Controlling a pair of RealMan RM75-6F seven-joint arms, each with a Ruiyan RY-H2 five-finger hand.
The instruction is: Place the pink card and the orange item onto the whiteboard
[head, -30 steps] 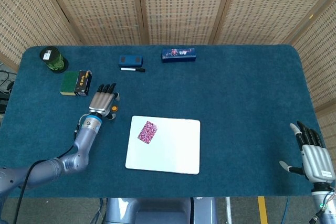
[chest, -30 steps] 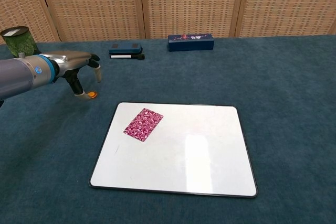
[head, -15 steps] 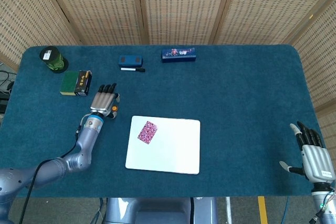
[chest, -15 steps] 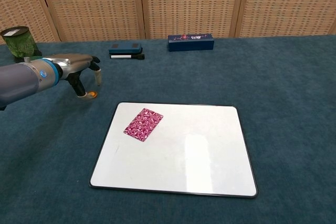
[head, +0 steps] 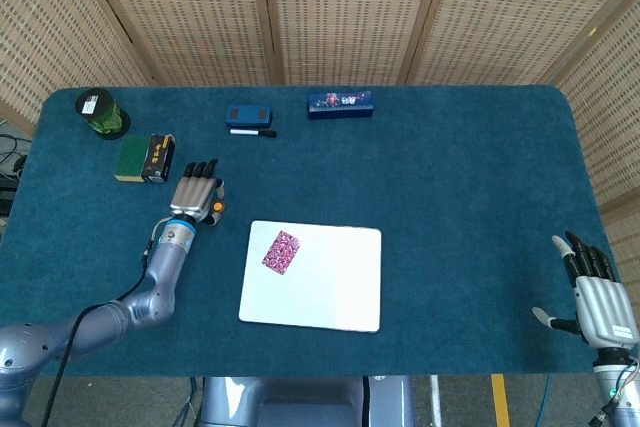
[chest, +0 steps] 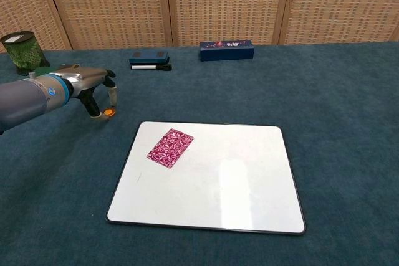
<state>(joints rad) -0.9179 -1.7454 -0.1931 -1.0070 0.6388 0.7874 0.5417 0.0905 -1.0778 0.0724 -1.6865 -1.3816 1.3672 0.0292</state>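
Left hand now slightly lower than a second ago, with the orange item staying in place beside the thumb tip. Means the item is not lifted clear; no carry toward the whiteboard yet. Fingers extended and together over the top in the head view, thumb down beside the item; cannot tell whether truly gripped. Orange item on the cloth at about 4 o'clock from the hand, touching or just beside the thumb. Whiteboard off at 4 o'clock from that, near. Pink card already on the board, upper left. Right hand idle, fingers spread, holding nothing, at the table's near right.
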